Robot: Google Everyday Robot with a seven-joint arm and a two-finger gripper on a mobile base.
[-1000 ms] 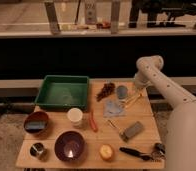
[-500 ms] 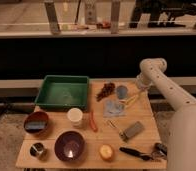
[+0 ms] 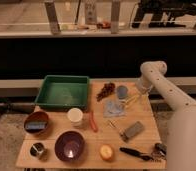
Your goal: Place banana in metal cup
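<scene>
Finds the gripper (image 3: 139, 93) of the white arm low at the far right of the wooden table (image 3: 98, 137), just by the slim, pale yellow-cream banana (image 3: 130, 101). Cannot tell whether closed on the fruit or parted around it.

Against a second ago, notes the arm's elbow shifted a little rightward and lower, bringing the gripper closer onto the banana. Sees no change in the banana's own place, just beside the small grey round object (image 3: 122, 92) and the pale blue cloth (image 3: 113, 107). Reads this as the reach-and-grasp step, with no lift begun.

Locates the small, shiny silver metal cup (image 3: 38, 150) at the near left corner, just left of the purple bowl (image 3: 69, 146) and well apart from the banana. Expects a long diagonal carry across the table, past the white cup (image 3: 75, 116) and the thin red-orange stick (image 3: 93, 122). Judges the fit awkward: a long fruit into a small cup, probably calling for an end-first, tilted drop.
</scene>
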